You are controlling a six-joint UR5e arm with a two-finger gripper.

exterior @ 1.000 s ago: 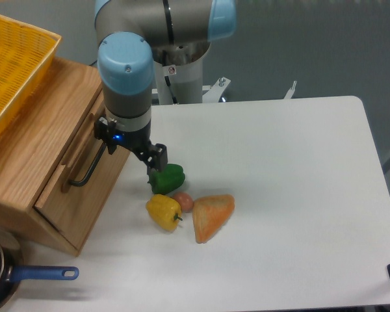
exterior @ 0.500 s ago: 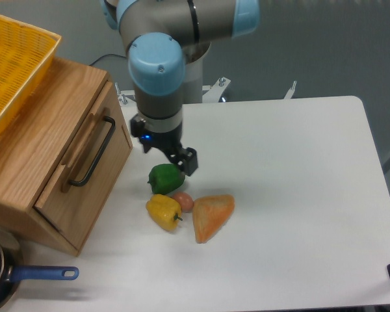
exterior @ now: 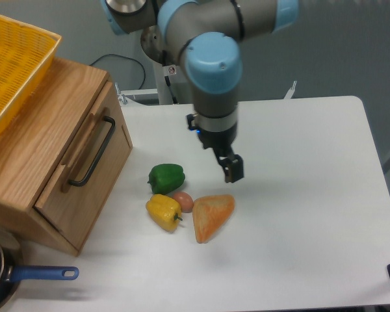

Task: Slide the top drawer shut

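Far left edge of tabletop: one yellow wire basket sitting on top of one oak cabinet. One top drawer in its front face, flat wooden front, long black bar handle. Drawer front looks flush or nearly flush with the cabinet; a slight lip shows along the upper edge, cannot tell if it is a residual gap.

Front-left corner: one dark pan with blue handle, mostly cut off by the frame.

Centre-left of the white tabletop, a tight cluster well clear of the drawer: one green pepper, one yellow pepper, one small reddish round item between them, one orange wedge touching the round item.

Centre: one arm, one gripper, hanging above the tabletop just right of the green pepper and above the orange wedge. Carries nothing. Fingers seen edge-on as one dark block; spread, not pressed together.

Judgement: push step looks done or almost done; gripper well apart from the drawer. If any gap remains, next move calls for returning left to the drawer front and pressing it square inward, clearing the peppers on the way.
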